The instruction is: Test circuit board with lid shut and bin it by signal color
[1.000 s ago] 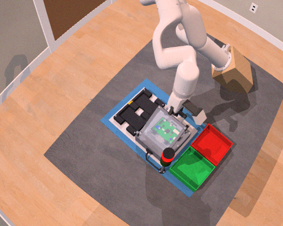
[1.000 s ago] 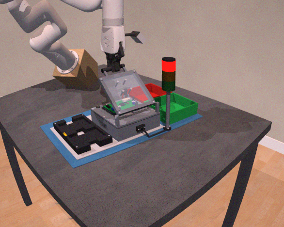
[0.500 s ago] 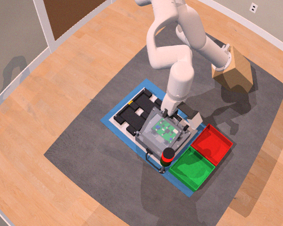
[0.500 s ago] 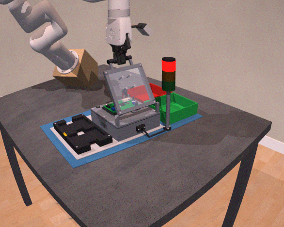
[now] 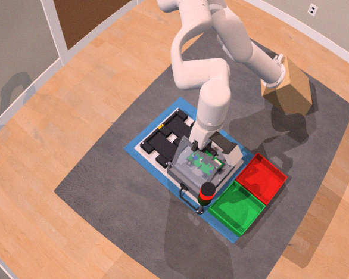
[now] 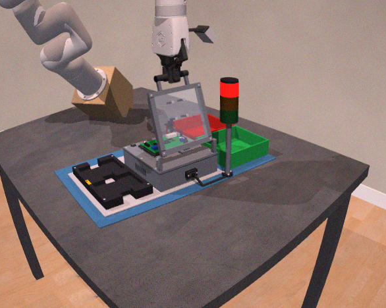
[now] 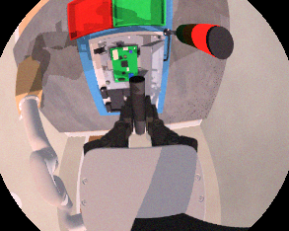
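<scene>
One pair of jaws clamps lid handle (image 6: 170, 76); no readable writing; tower (image 6: 228, 87) red.

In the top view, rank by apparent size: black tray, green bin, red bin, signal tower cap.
1. Black tray, largest footprint.
2. Green bin and red bin look about alike; not ranked apart.
3. Signal tower cap, smallest, though it stands nearer the camera.
</scene>
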